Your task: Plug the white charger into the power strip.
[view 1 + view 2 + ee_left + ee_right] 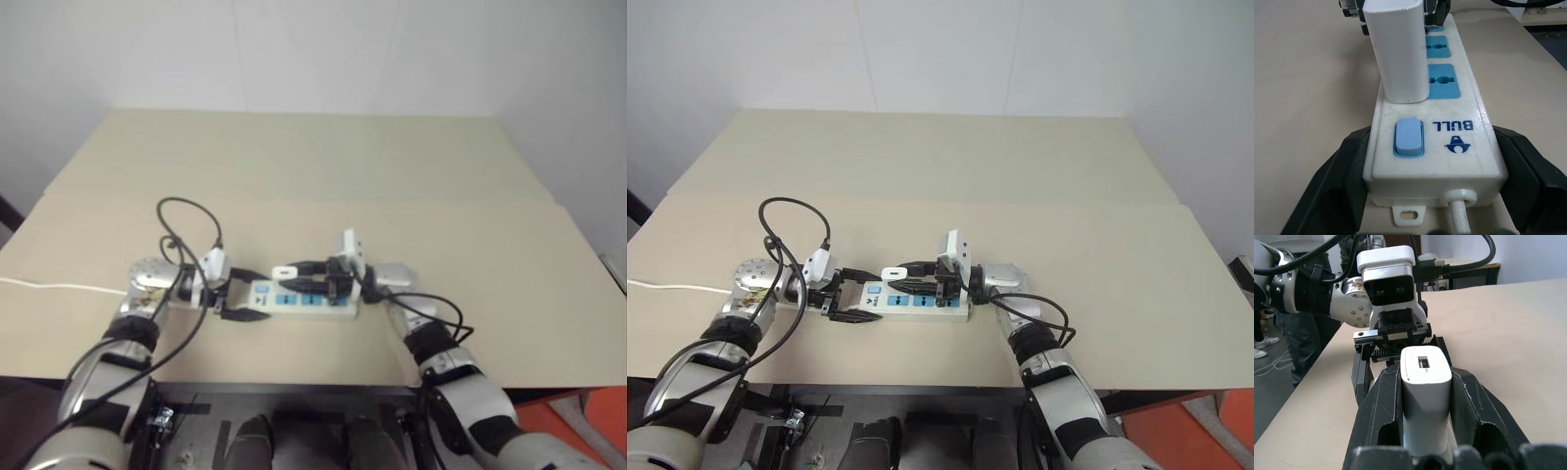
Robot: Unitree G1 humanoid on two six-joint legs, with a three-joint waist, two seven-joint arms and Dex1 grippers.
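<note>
1. My right gripper (1426,396) had its black jaws clenched on the small white boxy charger (1425,382), gripping it by both sides.
2. My left gripper (1430,186) had its jaws clamped across the switch end of the long white plastic power strip (1449,122), one finger (1337,181) on each long side.
3. I saw the charger standing on the strip just beside the pale blue rocker switch (1409,137), over the first of the blue socket faces; whether it was fully seated I could not tell.
4. The strip lay flat on the beige wooden bench (950,166), near its front edge, between my two arms.
5. Its thin white cord (49,286) ran away to my left across the bench.
</note>
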